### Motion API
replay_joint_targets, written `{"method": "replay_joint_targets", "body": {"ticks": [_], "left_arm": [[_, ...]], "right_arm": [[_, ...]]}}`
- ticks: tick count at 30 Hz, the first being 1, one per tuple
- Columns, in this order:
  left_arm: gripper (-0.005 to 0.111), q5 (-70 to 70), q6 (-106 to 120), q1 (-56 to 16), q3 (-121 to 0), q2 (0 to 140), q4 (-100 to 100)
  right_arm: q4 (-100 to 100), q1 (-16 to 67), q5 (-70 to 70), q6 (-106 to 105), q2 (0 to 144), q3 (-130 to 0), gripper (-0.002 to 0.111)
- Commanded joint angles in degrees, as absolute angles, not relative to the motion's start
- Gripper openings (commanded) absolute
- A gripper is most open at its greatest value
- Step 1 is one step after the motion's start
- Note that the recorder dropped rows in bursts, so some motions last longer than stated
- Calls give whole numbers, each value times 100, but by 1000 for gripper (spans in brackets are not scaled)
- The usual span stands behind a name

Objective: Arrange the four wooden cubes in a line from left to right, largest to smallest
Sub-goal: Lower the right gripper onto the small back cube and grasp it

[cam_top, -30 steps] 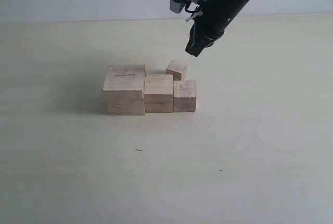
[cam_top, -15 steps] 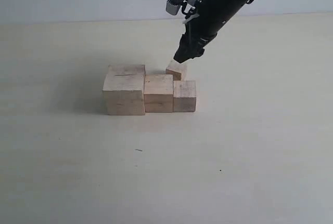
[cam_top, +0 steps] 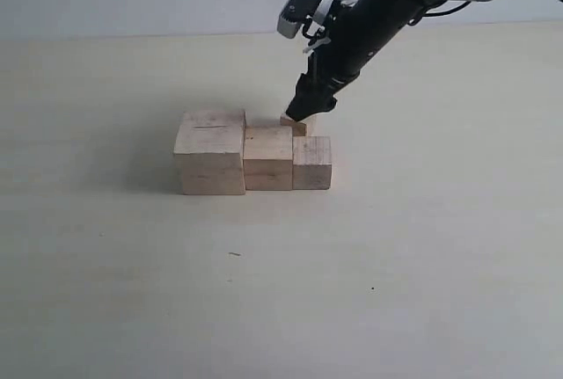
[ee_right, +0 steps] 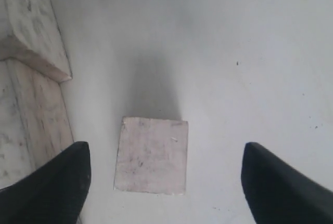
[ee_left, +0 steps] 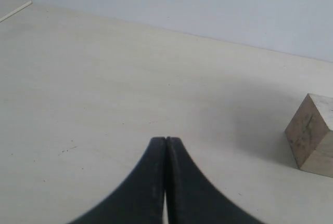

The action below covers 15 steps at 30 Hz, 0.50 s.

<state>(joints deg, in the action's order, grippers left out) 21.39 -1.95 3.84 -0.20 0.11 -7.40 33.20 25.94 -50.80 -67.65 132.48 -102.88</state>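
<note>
Three wooden cubes stand in a touching row: the largest point(cam_top: 211, 155) with a dark slit on top, the middle one point(cam_top: 268, 157), then a smaller one point(cam_top: 312, 163). The smallest cube point(cam_top: 299, 126) sits just behind the row, partly hidden by my right gripper point(cam_top: 303, 108), which hangs low over it. In the right wrist view that gripper point(ee_right: 165, 154) is open, and the smallest cube point(ee_right: 152, 155) lies on the table between its fingers point(ee_right: 52, 187), closer to one and touching neither. My left gripper point(ee_left: 165, 140) is shut on nothing, with one cube point(ee_left: 312, 133) off to its side.
Pale bare table point(cam_top: 396, 265) spreads all round the cubes, with a light wall behind. Two neighbouring cubes point(ee_right: 31, 26) of the row stand close beside one right finger. The left arm is outside the exterior view.
My right gripper has come down and to the left a little, and is now lower over the smallest cube. The cubes have not moved.
</note>
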Motion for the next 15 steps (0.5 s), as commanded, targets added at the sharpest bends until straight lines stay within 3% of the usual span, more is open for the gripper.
{"method": "replay_joint_targets", "body": {"ticks": [1, 10, 15], "left_arm": [[0, 2103, -175, 401, 0, 0, -745], [0, 2103, -175, 401, 0, 0, -745], [0, 2103, -175, 401, 0, 0, -745]], "right_arm": [[3352, 2604, -4957, -6791, 13406, -10322, 76], [3352, 2604, -4673, -6791, 13497, -10322, 75], [3352, 2604, -4708, -6776, 13557, -10322, 59]]}}
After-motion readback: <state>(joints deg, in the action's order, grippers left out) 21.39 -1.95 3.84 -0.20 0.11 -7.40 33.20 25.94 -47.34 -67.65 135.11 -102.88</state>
